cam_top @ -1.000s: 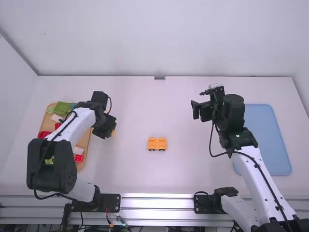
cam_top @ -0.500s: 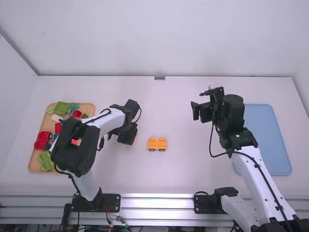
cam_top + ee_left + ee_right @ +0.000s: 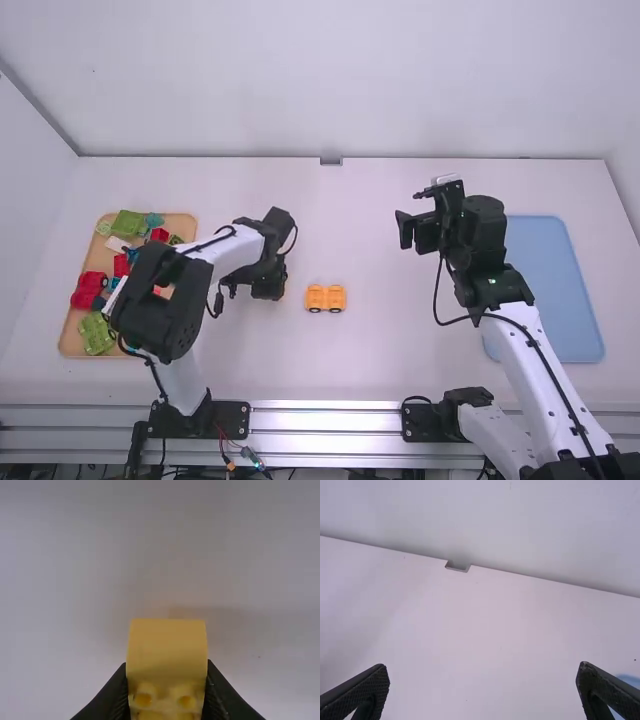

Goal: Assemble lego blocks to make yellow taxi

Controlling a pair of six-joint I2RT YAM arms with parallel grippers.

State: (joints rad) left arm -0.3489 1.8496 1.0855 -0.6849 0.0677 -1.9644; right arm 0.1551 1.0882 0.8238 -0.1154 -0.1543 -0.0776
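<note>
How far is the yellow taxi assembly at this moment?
Done, it seems: the yellow wheeled piece is set out on the table, wheels attached. In hand: a yellow block, gripped by the left end effector. Left: the block and wheeled piece are apart, and setting the block down beside the wheeled piece probably comes next. The right end effector is open and empty.

L tool [image 3: 268,286] has swung from beside the tray [image 3: 71,335] twd mid worktop [image 3: 400,345], w/ its yellow block [image 3: 166,647], now nr the orange car [image 3: 326,298]; since the last pic, only a slight shift.
</note>
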